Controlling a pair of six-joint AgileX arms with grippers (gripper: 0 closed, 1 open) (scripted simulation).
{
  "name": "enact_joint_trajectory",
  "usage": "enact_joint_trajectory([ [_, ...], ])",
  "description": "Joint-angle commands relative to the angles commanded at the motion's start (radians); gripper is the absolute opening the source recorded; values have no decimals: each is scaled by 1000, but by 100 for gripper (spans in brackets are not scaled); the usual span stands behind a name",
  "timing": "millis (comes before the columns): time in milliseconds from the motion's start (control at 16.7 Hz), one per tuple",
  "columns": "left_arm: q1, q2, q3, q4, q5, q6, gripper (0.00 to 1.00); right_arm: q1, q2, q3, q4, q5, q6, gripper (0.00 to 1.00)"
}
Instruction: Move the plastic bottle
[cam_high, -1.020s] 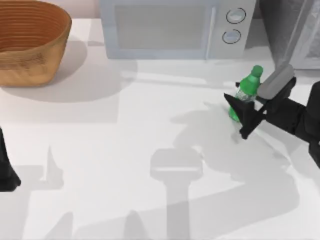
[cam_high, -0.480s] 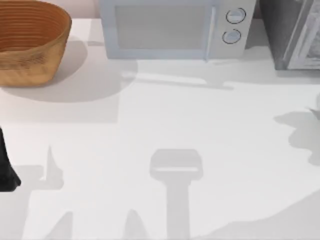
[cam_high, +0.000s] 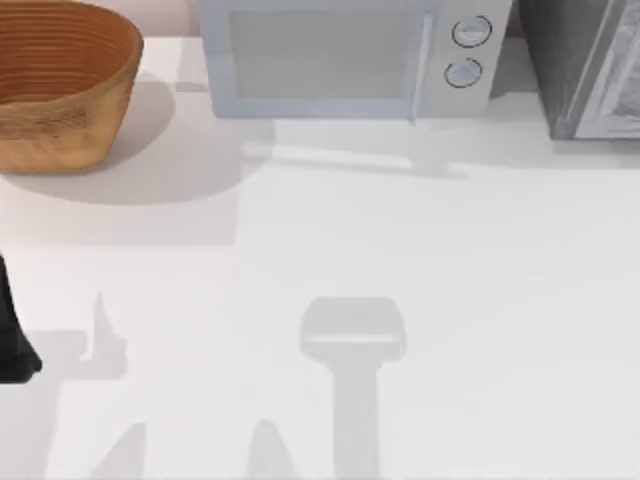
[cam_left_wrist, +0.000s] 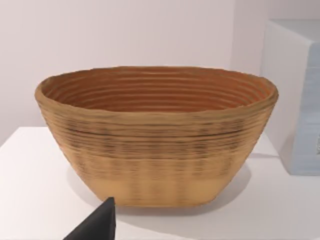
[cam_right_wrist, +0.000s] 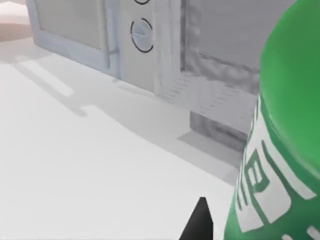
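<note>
The plastic bottle (cam_right_wrist: 280, 135) sits right up against the right wrist camera, its green wall and whitish label lettering looming close, with one dark fingertip (cam_right_wrist: 199, 222) of the right gripper just beside it. That closeness suggests the right fingers are clasped around it, but I cannot tell for sure — the far side of the hold is hidden. Beyond it stand the microwave (cam_right_wrist: 100, 35) and a grey box (cam_right_wrist: 235, 65).

It looks light and thin-walled, I'd guess — smooth plastic that could slip or dent if squeezed hard. The label band, mid-body, seems the safest place to hold, and upright carrying would keep it steady.

From above, the desk (cam_high: 400, 260) carries the wicker basket (cam_high: 60, 85) at 10 o'clock and the microwave at 12. The left arm (cam_high: 12, 340) is parked at 9 o'clock, facing the basket; whether its fingers are parted or closed, I cannot tell.
</note>
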Motion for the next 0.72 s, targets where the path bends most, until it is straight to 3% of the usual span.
enact_joint_trajectory([
  [420, 0, 0, 0, 0, 0, 0, 100, 19, 19, -6, 29, 10, 35, 0],
  [720, 0, 0, 0, 0, 0, 0, 100, 61, 83, -32, 248, 43, 185, 0],
])
